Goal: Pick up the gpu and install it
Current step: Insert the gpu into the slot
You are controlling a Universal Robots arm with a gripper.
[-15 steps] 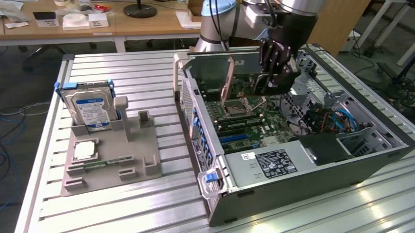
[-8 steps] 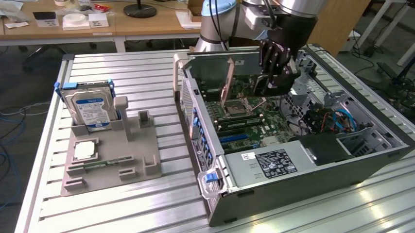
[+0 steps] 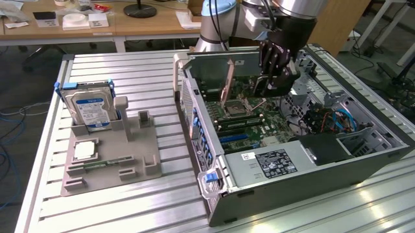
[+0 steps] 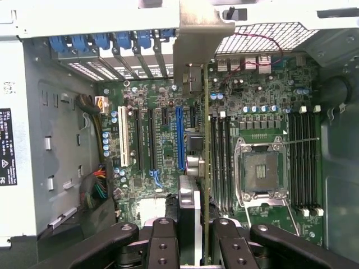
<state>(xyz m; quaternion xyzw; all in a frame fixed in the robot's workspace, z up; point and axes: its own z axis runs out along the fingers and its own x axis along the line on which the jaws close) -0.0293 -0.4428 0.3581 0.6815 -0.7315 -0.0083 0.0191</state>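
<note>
1. We find the hand point(image 3: 275, 80) lowered into the open computer case point(image 3: 311, 160), which lies on its side on the slatted counter point(image 3: 129, 204).
2. The hand's fingers point(image 4: 168, 244) are partly closed and grip the gpu point(image 4: 206, 168) by its upper edge. The card is clear of the counter and hangs edge-on directly beneath the hand, above the motherboard point(image 4: 263, 101).
3. The relation that governs the fit: the card's long axis runs parallel to the expansion slots, with its silver bracket point(image 4: 196, 42) leading toward the case's rear wall where the blue slot latches point(image 4: 101, 42) sit.
4. In the wrist view the card's line falls beside the blue slot point(image 4: 179, 134), on the CPU socket point(image 4: 261, 168) side of it. We judge that the card is not yet seated; whether its lower edge touches the board we cannot tell.
5. The exterior view shows what the wrist view does not: the card's slight tilt as a thin coppery strip point(image 3: 227, 85) and the hand's height above the board.
6. The exterior view also shows the grey parts fixture point(image 3: 110, 155) at its left, well apart from the case, carrying the hard drive point(image 3: 91, 109) upright.
7. The wrist view alone gives the card's line against the slots.
</note>
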